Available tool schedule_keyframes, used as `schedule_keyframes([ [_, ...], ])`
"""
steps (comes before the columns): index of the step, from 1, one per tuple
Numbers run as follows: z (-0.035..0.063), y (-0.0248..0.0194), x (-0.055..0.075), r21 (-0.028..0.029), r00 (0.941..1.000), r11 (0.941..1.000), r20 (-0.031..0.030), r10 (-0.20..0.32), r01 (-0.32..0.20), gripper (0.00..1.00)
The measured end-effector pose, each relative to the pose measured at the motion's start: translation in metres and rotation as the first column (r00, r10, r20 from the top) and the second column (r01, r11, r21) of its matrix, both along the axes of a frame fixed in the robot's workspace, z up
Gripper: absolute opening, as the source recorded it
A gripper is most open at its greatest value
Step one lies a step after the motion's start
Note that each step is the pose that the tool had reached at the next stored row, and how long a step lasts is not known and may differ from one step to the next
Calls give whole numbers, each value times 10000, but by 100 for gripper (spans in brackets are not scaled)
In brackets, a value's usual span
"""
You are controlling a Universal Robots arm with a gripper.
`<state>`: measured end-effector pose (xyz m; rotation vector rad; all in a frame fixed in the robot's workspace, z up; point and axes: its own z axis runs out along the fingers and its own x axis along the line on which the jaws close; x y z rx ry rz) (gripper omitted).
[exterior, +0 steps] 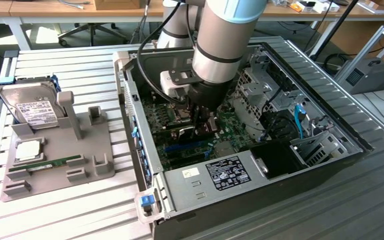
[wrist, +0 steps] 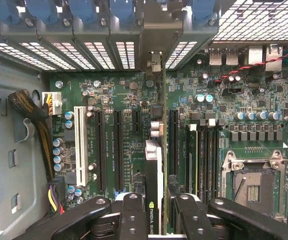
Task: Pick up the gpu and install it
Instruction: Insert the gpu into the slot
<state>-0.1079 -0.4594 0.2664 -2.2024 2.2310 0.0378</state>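
The holder (hard drive and RAM stick on it) sits at the exterior view's left of the case; the gpu stands over the motherboard inside.

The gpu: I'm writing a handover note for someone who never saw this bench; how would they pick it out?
Find the open black computer case on the slatted table; the arm reaches into it over the green motherboard. The gpu, a thin dark card seen edge-on, is clamped in the black gripper. It alone is gripped and bears a green logo.

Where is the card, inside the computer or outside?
Inside: the end effector holds the gpu on edge above the motherboard, within the open case.
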Motion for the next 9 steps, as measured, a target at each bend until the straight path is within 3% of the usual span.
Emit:
schedule_keyframes([
  [9, -3, 0, -14, 0, 10000, 10000, 0, 0, 0, 27],
])
